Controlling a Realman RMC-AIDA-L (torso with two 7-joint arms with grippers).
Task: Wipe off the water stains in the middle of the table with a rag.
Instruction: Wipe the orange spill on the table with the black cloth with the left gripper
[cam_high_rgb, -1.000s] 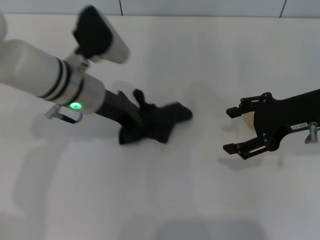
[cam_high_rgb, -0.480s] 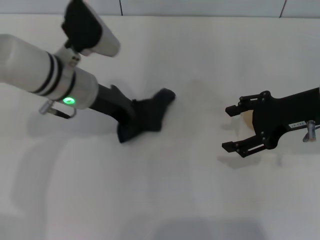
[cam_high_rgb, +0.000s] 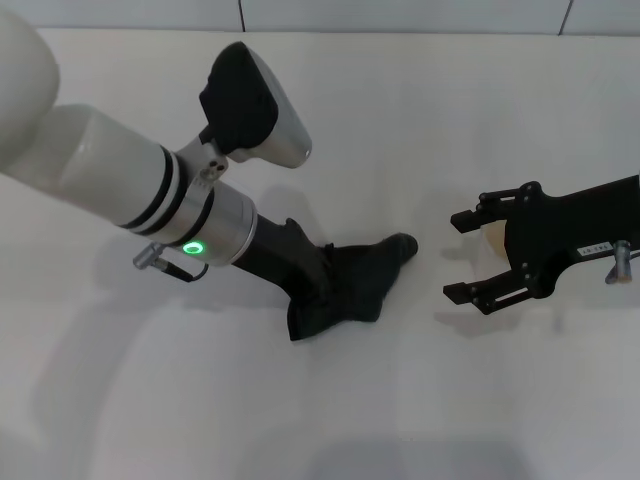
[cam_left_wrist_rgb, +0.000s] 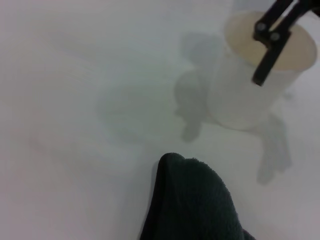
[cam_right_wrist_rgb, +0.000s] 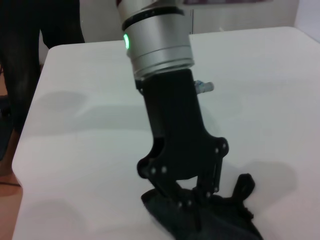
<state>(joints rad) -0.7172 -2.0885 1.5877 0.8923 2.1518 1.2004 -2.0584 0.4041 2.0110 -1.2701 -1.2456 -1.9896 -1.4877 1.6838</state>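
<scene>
The left gripper (cam_right_wrist_rgb: 192, 197) has its 2 fingers clamped down on the rag (cam_high_rgb: 350, 285), pinning the dark cloth flat against the table (cam_high_rgb: 300, 420) so the bulk of it trails out ahead of the fingers toward the middle. That low, pressed hold looks like a wiping grip, made to drag the cloth across the surface and not to carry it. From the right wrist view the black finger links stand nearly upright over a crumpled heap of fabric, with a small tail of the rag sticking up beside them. Moving outward, the rag's leading tip points at the white paper cup (cam_left_wrist_rgb: 257, 70), which stands near but apart from it. The right gripper (cam_high_rgb: 470, 255) hangs there with its 2 fingers spread either side of that cup, not visibly squeezing it; my guess is it is steadying or guarding the cup while the other arm wipes. As for the water stains, I cannot pick out any coloured blotch now; the left wrist view shows only a faint greyish smear (cam_left_wrist_rgb: 135, 107) on the table between rag and cup. The tabletop is plain matte white, with thin dark seams (cam_high_rgb: 240, 15) along the far edge, and something dark stands off the table's far corner in the right wrist view.
</scene>
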